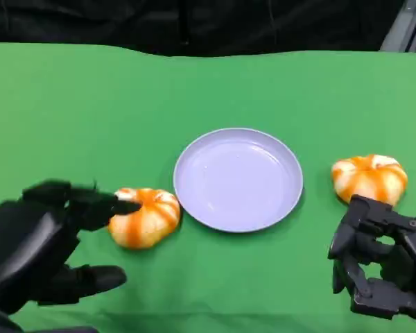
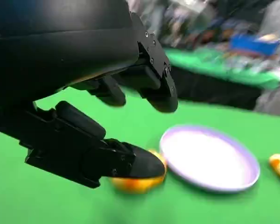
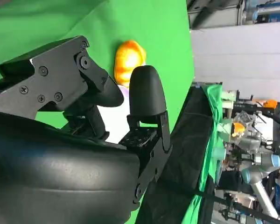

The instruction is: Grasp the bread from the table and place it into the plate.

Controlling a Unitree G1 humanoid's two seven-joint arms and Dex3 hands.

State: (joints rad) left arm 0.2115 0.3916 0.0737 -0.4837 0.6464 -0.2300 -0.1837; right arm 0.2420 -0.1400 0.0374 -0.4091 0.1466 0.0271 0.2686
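A lilac plate [image 1: 238,179] sits in the middle of the green table. An orange-and-white striped bread [image 1: 144,216] lies just left of the plate. A second, similar bread [image 1: 369,177] lies to its right. My left hand [image 1: 48,243] is at the lower left with its fingers apart, and one fingertip reaches over the left bread's top edge. In the left wrist view that bread [image 2: 137,184] is partly hidden behind a finger, next to the plate [image 2: 210,158]. My right hand [image 1: 381,263] hangs just in front of the right bread, holding nothing. The right wrist view shows the left bread beyond the fingers.
The green cloth [image 1: 90,111] covers the table up to a dark back edge. Open cloth lies behind the plate and along the front between my hands. The right wrist view shows lab equipment [image 3: 252,140] beyond the table.
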